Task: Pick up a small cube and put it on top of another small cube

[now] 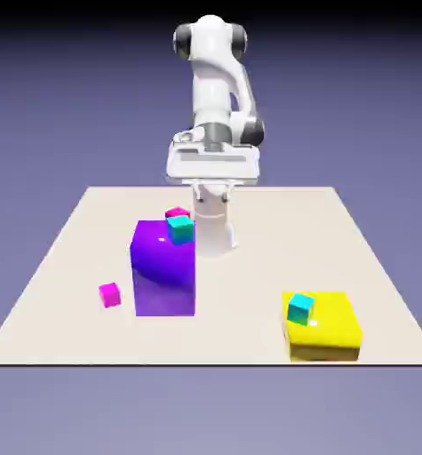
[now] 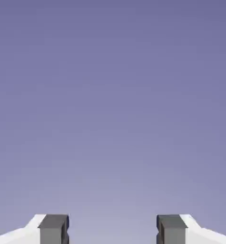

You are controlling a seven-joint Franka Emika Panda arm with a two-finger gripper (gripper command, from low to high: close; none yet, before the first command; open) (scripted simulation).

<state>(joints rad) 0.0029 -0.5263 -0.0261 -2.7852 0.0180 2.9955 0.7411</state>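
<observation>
One small cube (image 1: 110,295), magenta-pink, lies on the table toward the exterior view's left, beside the big purple block (image 1: 163,269). A second small cube (image 1: 175,214) peeks out at the block's far top edge, partly hidden by a teal cube (image 1: 180,229); whether it rests on the block or behind it, I cannot tell. My gripper (image 1: 212,171) hangs high above the table's far side, well away from both cubes. In the hand view the gripper (image 2: 113,229) is open, its fingertips (image 2: 54,228) wide apart, with only backdrop between them.
A flat yellow block (image 1: 325,331) lies at the exterior view's right front, with another teal cube (image 1: 299,307) on it. The table's edge (image 1: 205,363) runs close in front of both blocks.
</observation>
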